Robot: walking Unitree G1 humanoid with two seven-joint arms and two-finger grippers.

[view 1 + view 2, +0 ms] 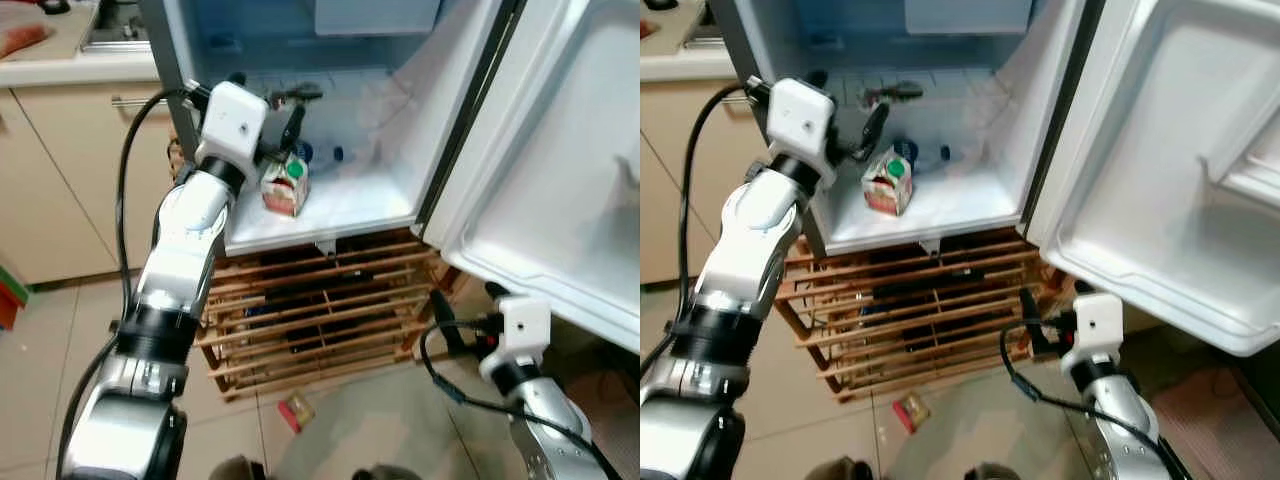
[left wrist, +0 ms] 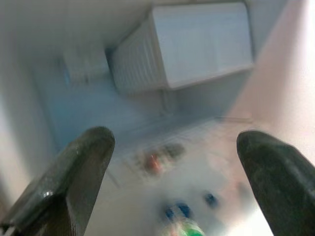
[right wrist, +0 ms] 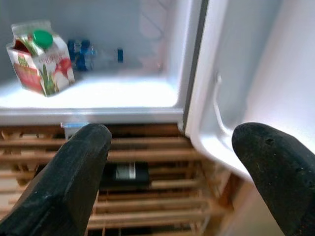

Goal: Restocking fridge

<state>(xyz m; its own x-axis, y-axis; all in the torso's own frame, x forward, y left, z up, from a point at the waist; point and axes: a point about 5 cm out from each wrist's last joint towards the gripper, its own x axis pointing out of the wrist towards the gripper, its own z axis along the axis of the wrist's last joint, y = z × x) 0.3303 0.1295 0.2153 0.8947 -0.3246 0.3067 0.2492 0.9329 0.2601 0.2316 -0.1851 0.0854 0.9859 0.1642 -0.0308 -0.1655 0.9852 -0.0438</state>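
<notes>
While the fridge (image 1: 400, 150) stands with its door (image 1: 560, 180) swung wide to my right, I have the left gripper (image 1: 285, 115) raised inside the compartment, just above and behind the carton (image 1: 285, 183). Its two black fingers (image 2: 74, 182) are spread well apart with nothing between them; through the left wrist camera I see the fridge's back wall, a white box-shaped compartment (image 2: 192, 44) mounted high, and a blurred green cap low in the picture.

That carton, red and white with a green cap, stands upright on the fridge's white bottom shelf (image 1: 340, 215), toward the shelf's left side and near its front edge. I cannot tell whether a finger is touching the carton. Behind it lies a bottle with blue on it (image 3: 86, 51), on its side near the back wall.

My right gripper (image 1: 455, 335) hangs low, in front of the wooden rack (image 1: 320, 310) on which the fridge sits, and below the open door's lower edge. Its fingers (image 3: 74, 177) are also wide apart and empty; its wrist camera looks over the rack's slats up to the shelf, the carton and the door's inner lip. A dark bottle (image 3: 125, 173) lies inside the rack.

On the tiled floor (image 1: 230, 430) in front of the rack lies a small red and tan packet (image 1: 296, 410). To the left is a cream cabinet (image 1: 70, 170) with a tabletop (image 1: 60, 60) above it.
</notes>
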